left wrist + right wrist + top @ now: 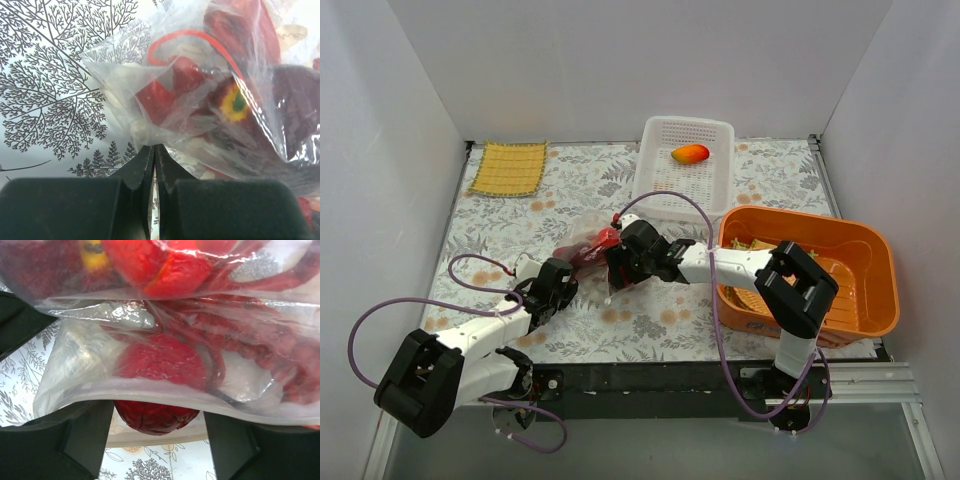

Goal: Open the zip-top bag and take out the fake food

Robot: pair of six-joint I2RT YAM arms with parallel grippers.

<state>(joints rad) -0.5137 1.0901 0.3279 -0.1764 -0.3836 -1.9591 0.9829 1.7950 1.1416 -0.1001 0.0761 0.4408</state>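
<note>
Left gripper pinched tight together, right gripper spread wide apart.

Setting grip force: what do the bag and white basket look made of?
The bag seems thin clear plastic film, glossy: it creases, catches glare and shows the red toys inside. The basket is probably rigid moulded plastic, white, matte, its walls pierced by rows of holes.

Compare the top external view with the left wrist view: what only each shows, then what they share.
Only top external: the white basket holding the mango-like fruit, the orange bin and the yellow woven mat. Only left wrist: the left pincer closed on a fold of the zip-top bag, and a yellow-green spot on a red toy inside. Both: the bag with red toys, on the leaf-print table cover.
</note>
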